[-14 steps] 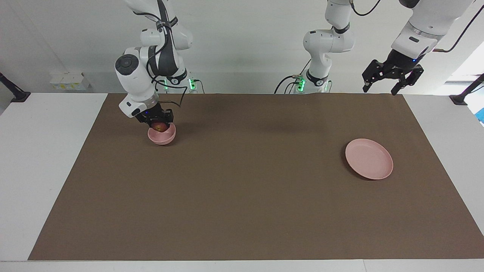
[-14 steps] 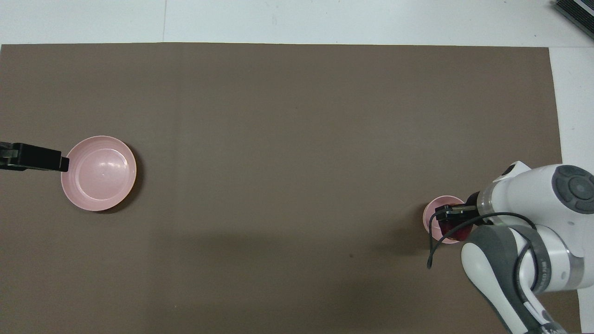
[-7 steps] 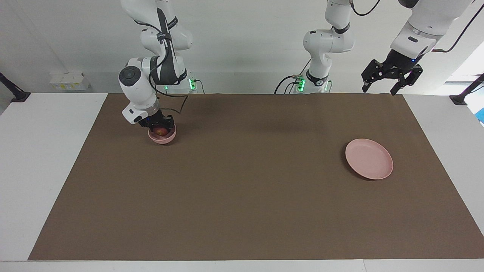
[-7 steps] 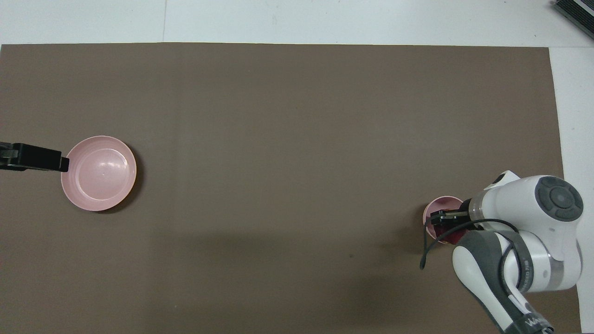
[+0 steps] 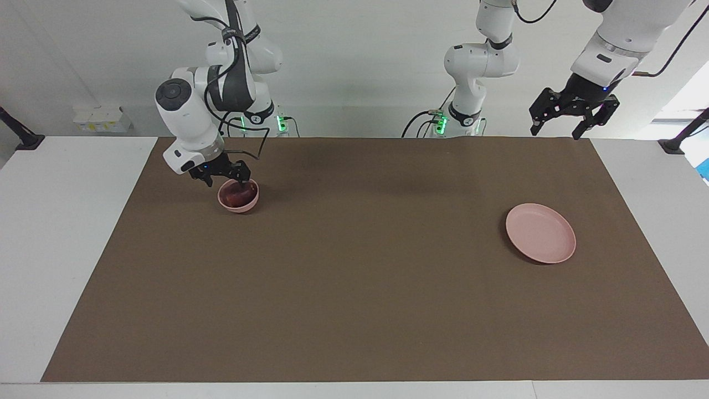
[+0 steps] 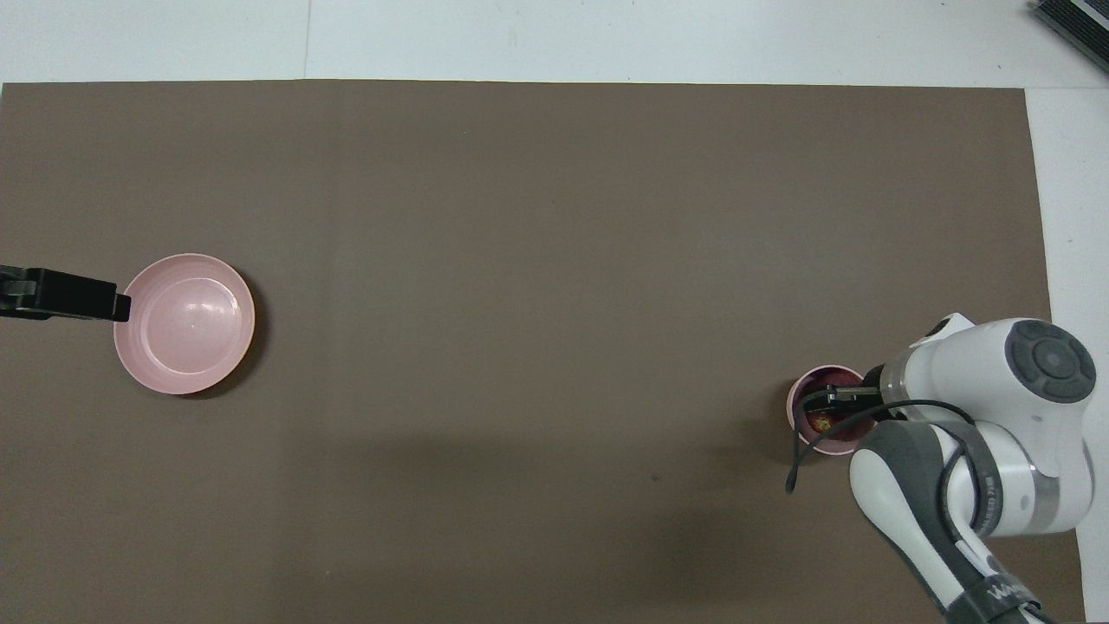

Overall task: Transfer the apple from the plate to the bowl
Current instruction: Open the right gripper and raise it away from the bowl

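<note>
The apple (image 5: 239, 194), dark red, lies inside the small pink bowl (image 5: 238, 204) at the right arm's end of the table. It also shows in the overhead view (image 6: 821, 423), in the bowl (image 6: 807, 438). My right gripper (image 5: 221, 176) hangs just above the bowl's rim, open and empty; the overhead view shows it (image 6: 833, 400) over the bowl. The flat pink plate (image 5: 540, 233) lies bare at the left arm's end, also in the overhead view (image 6: 184, 323). My left gripper (image 5: 556, 130) waits raised and open over the mat beside the plate, seen in the overhead view (image 6: 61, 295) too.
A brown mat (image 5: 354, 288) covers most of the white table (image 5: 66, 233). Small white boxes (image 5: 102, 118) sit at the table's edge nearer to the robots, at the right arm's end.
My right gripper has opened, let go of the apple into the bowl and risen a little off it. The left arm has hardly moved.
</note>
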